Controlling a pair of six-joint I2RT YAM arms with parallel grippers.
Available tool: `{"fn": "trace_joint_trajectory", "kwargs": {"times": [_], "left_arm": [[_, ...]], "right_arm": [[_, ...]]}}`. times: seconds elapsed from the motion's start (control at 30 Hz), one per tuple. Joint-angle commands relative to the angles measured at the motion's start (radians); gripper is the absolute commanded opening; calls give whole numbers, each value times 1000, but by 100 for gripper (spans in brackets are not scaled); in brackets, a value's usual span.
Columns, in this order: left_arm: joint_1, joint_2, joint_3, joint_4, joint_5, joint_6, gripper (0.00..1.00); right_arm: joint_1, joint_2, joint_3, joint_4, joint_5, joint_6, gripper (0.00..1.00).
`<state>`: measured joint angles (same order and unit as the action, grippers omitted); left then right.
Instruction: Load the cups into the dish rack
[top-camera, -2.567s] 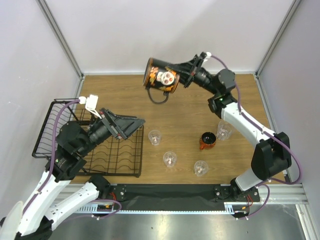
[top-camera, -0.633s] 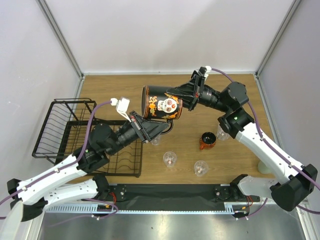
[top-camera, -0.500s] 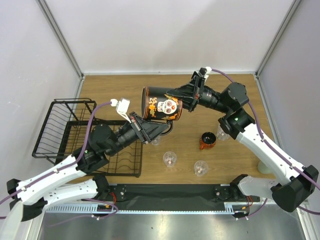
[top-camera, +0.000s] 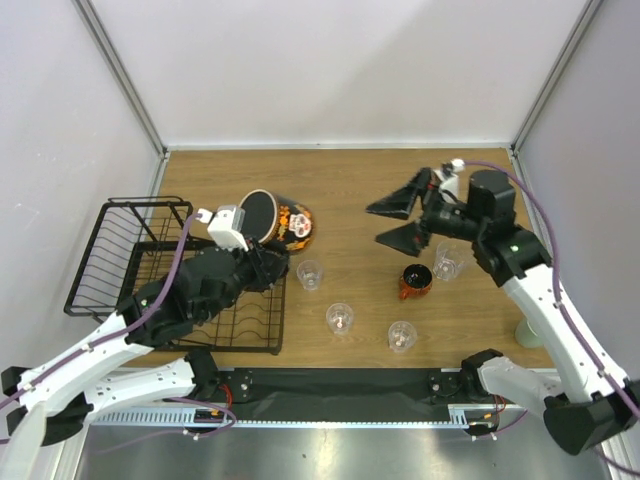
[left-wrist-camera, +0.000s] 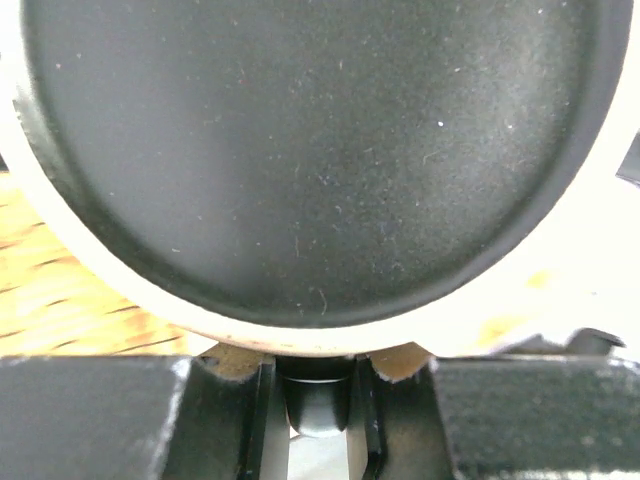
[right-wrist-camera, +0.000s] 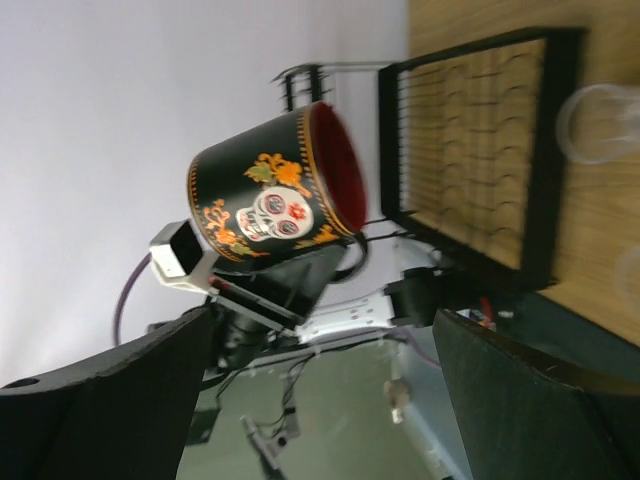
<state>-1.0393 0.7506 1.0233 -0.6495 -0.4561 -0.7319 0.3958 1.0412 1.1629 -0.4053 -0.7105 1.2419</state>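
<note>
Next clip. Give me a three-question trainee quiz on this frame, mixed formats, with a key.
1. True or false: the right gripper is closed on the skull mug.
2. Where is the orange-red cup? A) in the left gripper B) upright on the table, beside a clear tumbler C) in the right gripper
3. Fill in: the skull mug is held, tilted, by the ____ gripper.

Key: 1 false, its jaws stand open with nothing between them; 2 B; 3 left.
</note>
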Motion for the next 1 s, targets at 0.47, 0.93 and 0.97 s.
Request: {"fn": "trace_joint_trajectory", "kwargs": {"times": [0.47,0.93,0.97], "left_arm": [[266,159,-226,42,-211,65,0],[321,216,-382,142,-266,-27,0],[328,228,-385,152,-268,-34,0]], "right_arm": [[-298,-230,-121,-342,-199,-214,100],[-337,-273,-106,-449,-208,-249,100],[-336,-274,-109,-445,-208,-246,100]]}}
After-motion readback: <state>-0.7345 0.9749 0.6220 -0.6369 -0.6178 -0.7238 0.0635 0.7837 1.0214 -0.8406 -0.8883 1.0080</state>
